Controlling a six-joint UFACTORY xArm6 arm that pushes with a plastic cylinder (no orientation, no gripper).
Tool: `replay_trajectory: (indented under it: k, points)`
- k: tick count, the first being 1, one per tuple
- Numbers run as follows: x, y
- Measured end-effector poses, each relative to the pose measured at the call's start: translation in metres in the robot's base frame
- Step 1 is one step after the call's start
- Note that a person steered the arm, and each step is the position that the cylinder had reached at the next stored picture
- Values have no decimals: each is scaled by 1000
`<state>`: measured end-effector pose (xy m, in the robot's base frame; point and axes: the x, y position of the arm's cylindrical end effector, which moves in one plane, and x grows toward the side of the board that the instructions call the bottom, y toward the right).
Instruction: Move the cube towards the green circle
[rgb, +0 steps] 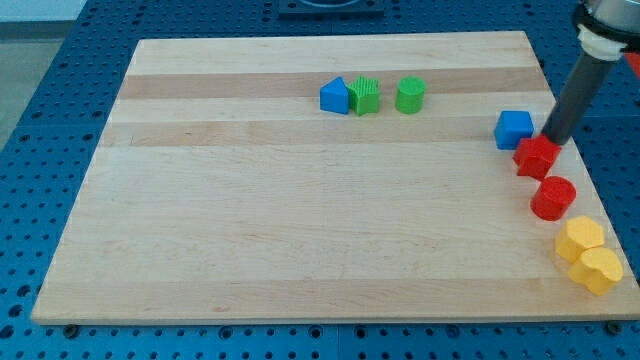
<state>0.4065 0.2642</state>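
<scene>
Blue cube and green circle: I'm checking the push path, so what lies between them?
Nothing: in the camera view the board is bare between the blue cube and the green circle.

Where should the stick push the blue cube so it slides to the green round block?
Push, not grip. Put my tip against the blue cube on its flat face toward the view's right; the green circle lies up-left. The tip is already just right of it, above the red block.
</scene>
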Motion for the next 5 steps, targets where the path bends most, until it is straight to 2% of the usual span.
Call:
replay_trajectory:
  k: [5]
  points:
    - [-4,-78]
